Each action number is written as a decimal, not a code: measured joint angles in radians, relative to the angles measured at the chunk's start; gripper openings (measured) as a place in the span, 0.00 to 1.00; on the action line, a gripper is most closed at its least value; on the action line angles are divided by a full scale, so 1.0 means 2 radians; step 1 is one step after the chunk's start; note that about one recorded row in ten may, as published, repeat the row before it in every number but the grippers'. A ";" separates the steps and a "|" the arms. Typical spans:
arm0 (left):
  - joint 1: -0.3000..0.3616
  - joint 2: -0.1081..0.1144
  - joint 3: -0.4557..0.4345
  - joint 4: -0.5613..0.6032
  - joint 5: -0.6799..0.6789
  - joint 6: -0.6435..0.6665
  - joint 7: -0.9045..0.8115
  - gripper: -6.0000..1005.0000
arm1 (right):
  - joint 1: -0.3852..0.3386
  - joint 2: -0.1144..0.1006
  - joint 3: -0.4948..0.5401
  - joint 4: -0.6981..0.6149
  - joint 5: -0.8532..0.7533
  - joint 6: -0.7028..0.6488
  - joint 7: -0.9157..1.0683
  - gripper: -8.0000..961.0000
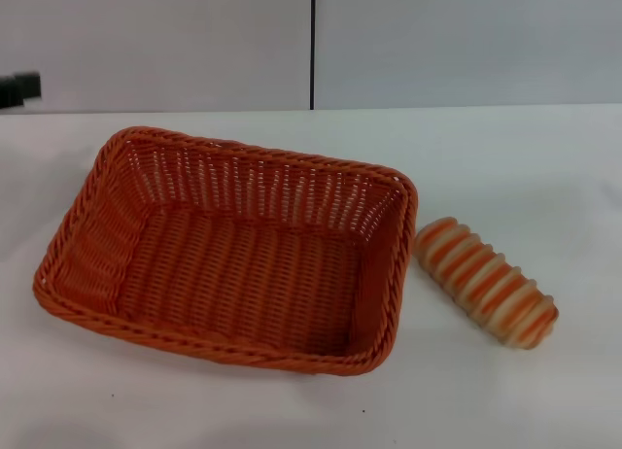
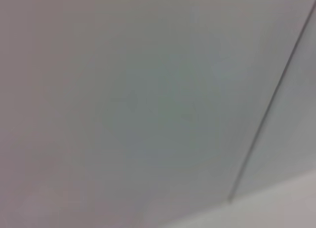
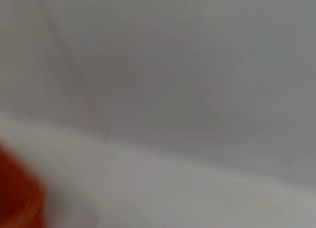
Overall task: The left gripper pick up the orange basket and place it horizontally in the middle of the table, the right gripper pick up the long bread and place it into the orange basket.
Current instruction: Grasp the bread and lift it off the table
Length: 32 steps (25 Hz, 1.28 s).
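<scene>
The orange basket (image 1: 228, 250) lies skewed on the worktop (image 1: 505, 157), long bread (image 1: 486, 282) just beside it — nothing grasped. Left pincer (image 1: 19, 87) waits at the far edge, grip state unclear; next, reach for the rim.

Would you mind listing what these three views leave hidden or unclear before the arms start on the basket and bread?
- Left gripper: head view shows only a dark tip at the frame's left edge; fingers cut off.
- Right gripper: in no view.
- Left wrist view: only blurred wall and a seam; no task object.
- Right wrist view: an orange smear at the corner, probably the orange basket, too blurred to confirm.
- Long bread: its underside, against the table, is hidden.
</scene>
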 joint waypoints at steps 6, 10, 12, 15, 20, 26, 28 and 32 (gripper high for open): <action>0.042 0.001 -0.004 -0.077 -0.147 -0.033 0.133 0.59 | 0.061 -0.007 -0.056 -0.004 -0.107 -0.097 0.059 0.66; 0.053 0.003 -0.018 -0.154 -0.230 -0.025 0.223 0.59 | 0.077 0.006 -0.139 -0.013 -0.159 -0.118 0.099 0.65; 0.053 0.003 -0.021 -0.166 -0.238 -0.024 0.236 0.59 | 0.079 0.013 -0.182 -0.019 -0.176 -0.119 0.118 0.65; 0.054 0.004 -0.025 -0.179 -0.239 -0.018 0.249 0.59 | 0.084 0.017 -0.228 -0.010 -0.181 -0.116 0.153 0.65; 0.053 0.004 -0.025 -0.183 -0.245 0.004 0.254 0.59 | 0.092 0.024 -0.246 0.034 -0.180 -0.067 0.184 0.65; 0.049 0.004 -0.025 -0.186 -0.247 0.017 0.252 0.59 | 0.105 0.026 -0.242 0.100 -0.157 -0.024 0.191 0.65; 0.048 0.004 -0.025 -0.186 -0.248 0.017 0.253 0.59 | 0.106 0.025 -0.241 0.118 -0.131 -0.013 0.192 0.65; 0.046 0.004 -0.027 -0.186 -0.248 0.015 0.254 0.59 | 0.111 0.025 -0.241 0.138 -0.125 -0.005 0.199 0.65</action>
